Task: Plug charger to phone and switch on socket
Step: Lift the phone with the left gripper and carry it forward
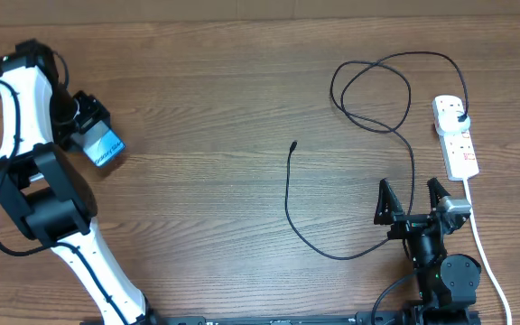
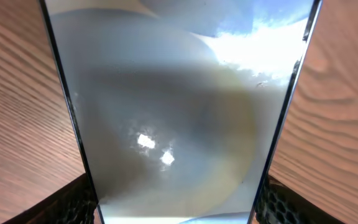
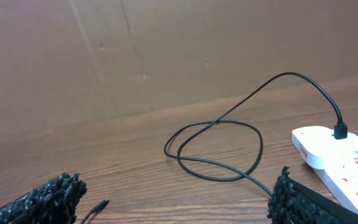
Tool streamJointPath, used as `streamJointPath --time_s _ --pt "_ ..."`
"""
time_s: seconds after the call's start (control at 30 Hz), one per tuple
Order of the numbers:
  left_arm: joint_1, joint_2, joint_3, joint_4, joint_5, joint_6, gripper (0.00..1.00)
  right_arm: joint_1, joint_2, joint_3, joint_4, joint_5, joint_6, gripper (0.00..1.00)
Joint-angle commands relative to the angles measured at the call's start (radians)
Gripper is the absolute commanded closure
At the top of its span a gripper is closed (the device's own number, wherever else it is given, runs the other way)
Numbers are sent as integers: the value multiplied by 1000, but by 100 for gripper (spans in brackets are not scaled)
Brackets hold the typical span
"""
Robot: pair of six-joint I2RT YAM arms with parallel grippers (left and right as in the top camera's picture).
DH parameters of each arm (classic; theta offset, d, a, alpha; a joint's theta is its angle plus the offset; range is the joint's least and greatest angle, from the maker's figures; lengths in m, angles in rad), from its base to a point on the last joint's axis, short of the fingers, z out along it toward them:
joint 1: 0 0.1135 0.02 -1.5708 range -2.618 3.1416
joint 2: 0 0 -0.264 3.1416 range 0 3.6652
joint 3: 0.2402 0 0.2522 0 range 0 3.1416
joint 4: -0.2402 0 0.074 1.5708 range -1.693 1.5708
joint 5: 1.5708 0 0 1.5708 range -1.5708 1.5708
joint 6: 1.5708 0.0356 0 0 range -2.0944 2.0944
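The charger (image 1: 413, 171) lies on the wooden table (image 1: 206, 81). Its white plug (image 1: 461, 117) sits in the far outlet of the socket (image 1: 457, 144), a white power strip at the right edge with red markings we cannot read. From the plug the thin cable arches into a loose loop (image 1: 373, 90), runs down toward the near edge, curves left and ends in a small connector tip (image 1: 294, 144) lying free on bare wood, near the middle of the table. In the right wrist view we see the same loop (image 3: 216, 149), the plug (image 3: 340, 130) in the strip (image 3: 328, 158), and the tip (image 3: 101, 205) at the lower left. The phone (image 1: 106, 148) is well apart from all this at the far left. Its blue screen carries a white strip of text that is too small for us to read. The left gripper (image 1: 96, 137) is pinched on it. In the left wrist view the phone (image 2: 179, 112) fills the frame, its glass showing only blurred reflections, with a black finger (image 2: 73, 205) at each lower corner. The right gripper (image 1: 412, 200) stands spread wide just beside the socket and holds nothing. From above, the cable passes between its fingers (image 1: 385, 203), and we cannot tell whether it touches them.
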Motion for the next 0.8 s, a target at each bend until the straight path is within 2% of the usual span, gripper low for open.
streamJointPath --time_s 0.0,0.3,0.77 --pt "-49 1 87 -27 31 16 25 5 -8 -11 3 13 3 0" --pt "-152 1 148 -44 134 15 25 5 -8 -11 3 13 3 0" --pt "-300 1 149 -40 364 -8 33 5 -8 -11 3 13 3 0"
